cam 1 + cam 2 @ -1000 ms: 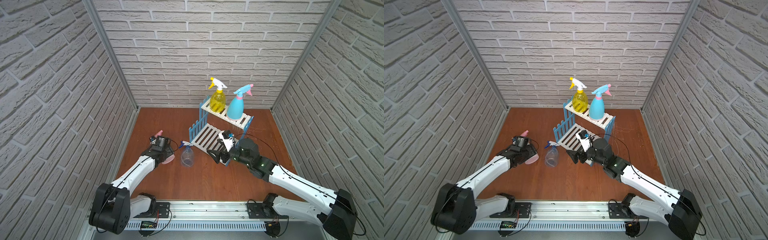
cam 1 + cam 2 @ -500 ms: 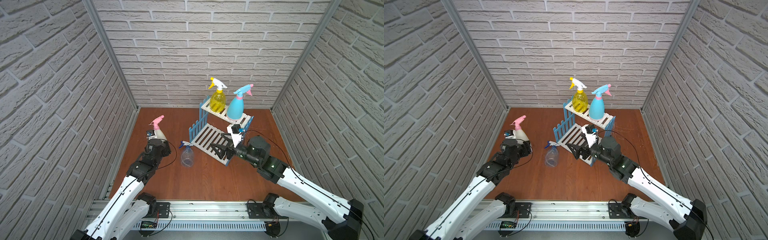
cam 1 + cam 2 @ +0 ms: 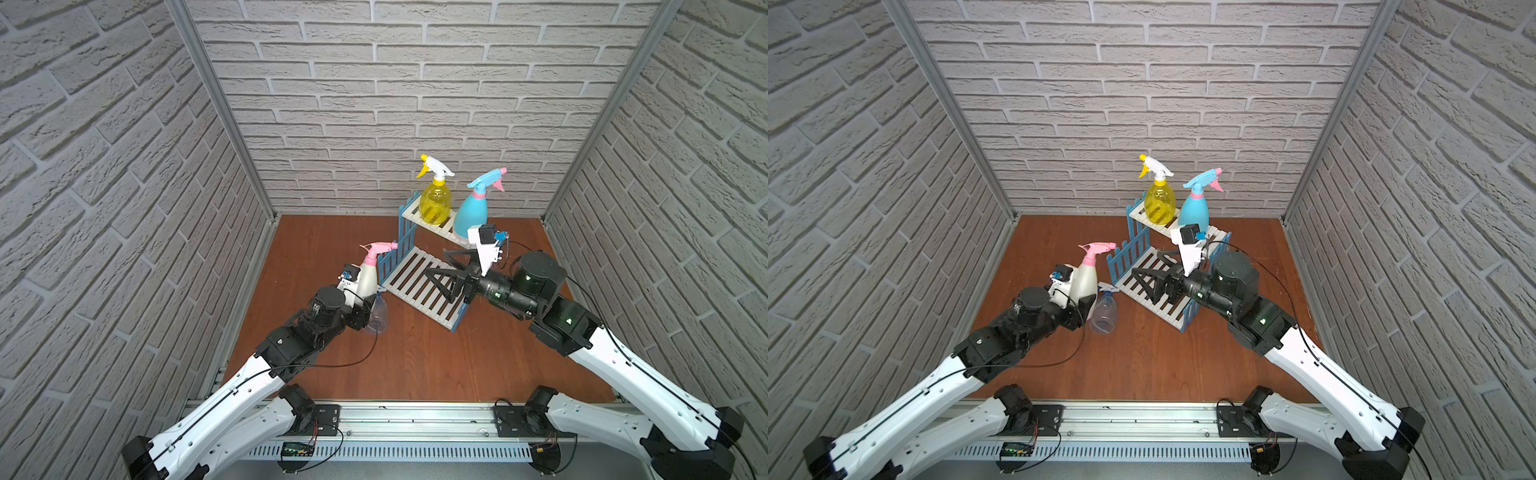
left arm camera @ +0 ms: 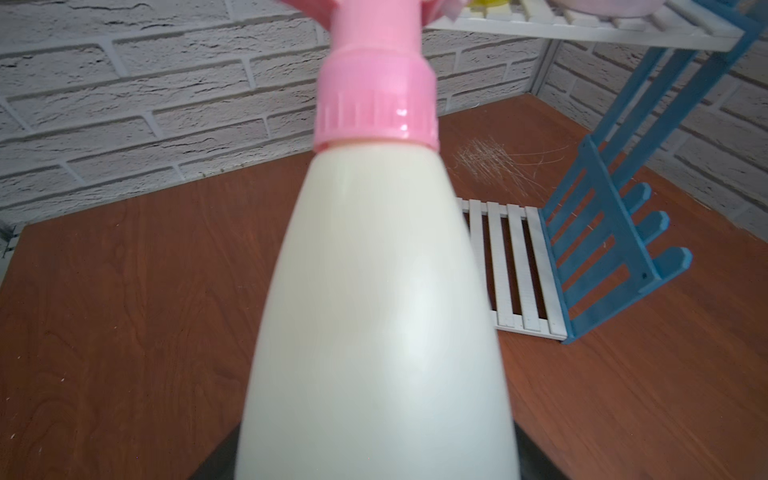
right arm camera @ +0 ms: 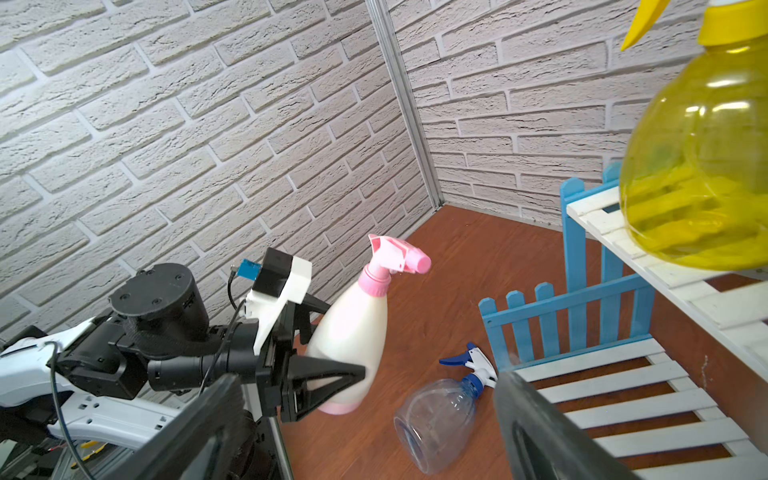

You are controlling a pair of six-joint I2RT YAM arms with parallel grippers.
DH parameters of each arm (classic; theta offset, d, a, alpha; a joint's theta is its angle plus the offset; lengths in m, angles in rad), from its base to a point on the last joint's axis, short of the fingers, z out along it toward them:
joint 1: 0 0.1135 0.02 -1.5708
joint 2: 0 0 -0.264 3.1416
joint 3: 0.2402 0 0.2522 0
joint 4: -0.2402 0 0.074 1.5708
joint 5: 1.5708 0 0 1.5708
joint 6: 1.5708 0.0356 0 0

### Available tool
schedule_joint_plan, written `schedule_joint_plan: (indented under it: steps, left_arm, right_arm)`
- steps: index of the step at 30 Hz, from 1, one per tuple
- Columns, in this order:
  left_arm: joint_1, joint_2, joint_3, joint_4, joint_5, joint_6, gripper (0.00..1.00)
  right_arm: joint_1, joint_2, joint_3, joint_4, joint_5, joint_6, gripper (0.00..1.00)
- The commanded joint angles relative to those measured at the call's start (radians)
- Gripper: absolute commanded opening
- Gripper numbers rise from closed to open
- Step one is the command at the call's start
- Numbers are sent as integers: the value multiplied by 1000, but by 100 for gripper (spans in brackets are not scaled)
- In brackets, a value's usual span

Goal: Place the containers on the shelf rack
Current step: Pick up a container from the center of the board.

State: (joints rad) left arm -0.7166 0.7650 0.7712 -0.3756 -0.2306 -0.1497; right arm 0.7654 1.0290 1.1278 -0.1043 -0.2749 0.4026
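Note:
My left gripper [image 3: 362, 302] is shut on the lower body of the cream-white container [image 3: 368, 279] with its pink trigger. It holds the container upright above the table, just left of the shelf rack's [image 3: 409, 277] blue fence panel. The clear container [image 3: 376, 319] lies on its side on the table beneath, also seen in the right wrist view [image 5: 436, 419]. The yellow container [image 3: 434, 204] and the light blue container [image 3: 471, 216] stand on the rack's upper shelf. My right gripper [image 3: 442, 266] hovers open and empty over the lower shelf.
Brick-pattern walls [image 3: 124, 208] close in the brown table [image 3: 415, 357] on three sides. The rack stands at the back, right of centre. A metal rail [image 3: 407, 409] with both arm bases runs along the front edge.
The left arm has lifted the cream-white container from lying at the table's left, turned it upright and carried it right to the rack. The right gripper has risen well up over the lower shelf.

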Motion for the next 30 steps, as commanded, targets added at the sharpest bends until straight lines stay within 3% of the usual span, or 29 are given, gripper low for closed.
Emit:
schedule_joint_plan:
  steps: [1, 11, 18, 23, 30]
  left_arm:
    - [-41, 9, 30, 86, 27, 50, 71]
    - [-80, 36, 20, 159, 99, 60, 72]
    - [-80, 19, -4, 170, 147, 81, 74]
    - [-80, 4, -11, 173, 148, 84, 74]
    - [-80, -13, -24, 184, 158, 82, 74]
  right_arm:
    - [-6, 60, 42, -76, -50, 53, 99]
    - [-8, 182, 89, -2, -65, 133, 99]
    - [-19, 193, 56, 89, -112, 146, 80]
    - [-40, 211, 55, 142, -156, 189, 76]
    - [-57, 230, 54, 189, -206, 246, 59]
